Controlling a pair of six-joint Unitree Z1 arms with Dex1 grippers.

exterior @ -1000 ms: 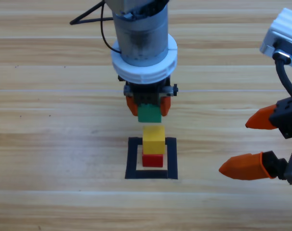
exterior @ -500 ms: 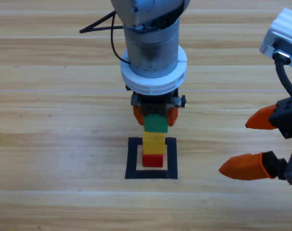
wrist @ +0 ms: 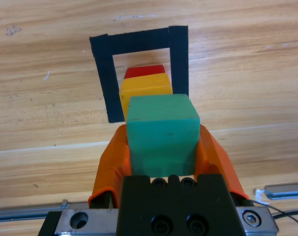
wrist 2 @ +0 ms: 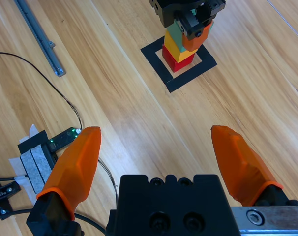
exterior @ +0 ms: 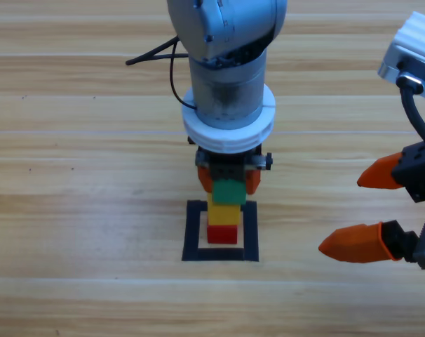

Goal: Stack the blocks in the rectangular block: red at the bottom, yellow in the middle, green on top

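We see the left claw (exterior: pixel 228 184) pinching green (wrist: pixel 162 134) over yellow (wrist: pixel 145 87) and red (wrist: pixel 144 72) inside the rectangular block (wrist: pixel 179 59), right claw (exterior: pixel 364 211) spread nearby on the desk (exterior: pixel 79 210)

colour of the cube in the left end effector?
Teal-green cube, gripped by the left end effector; clearest in the left wrist view.

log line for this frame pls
left gripper: shut on green, over yellow | red: bottom, in tape square | right gripper: open, waiting at right
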